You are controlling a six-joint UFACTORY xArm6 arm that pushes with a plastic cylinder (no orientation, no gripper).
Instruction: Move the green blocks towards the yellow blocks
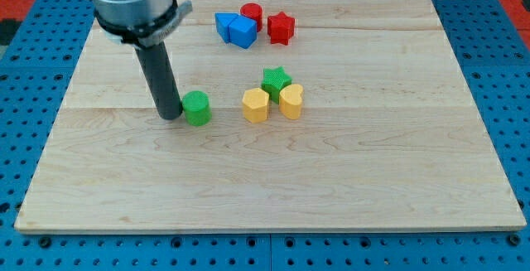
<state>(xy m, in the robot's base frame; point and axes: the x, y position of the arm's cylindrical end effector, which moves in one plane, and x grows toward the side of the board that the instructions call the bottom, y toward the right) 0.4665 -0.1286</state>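
My tip rests on the board just left of a green cylinder, touching or nearly touching its left side. A green star sits to the right, against the top of two yellow blocks. The yellow hexagon and the yellow heart stand side by side below the star. The green cylinder is a short gap left of the yellow hexagon.
At the view's top a blue cluster of two blocks, a red cylinder and a red star sit together. The wooden board lies on a blue perforated table.
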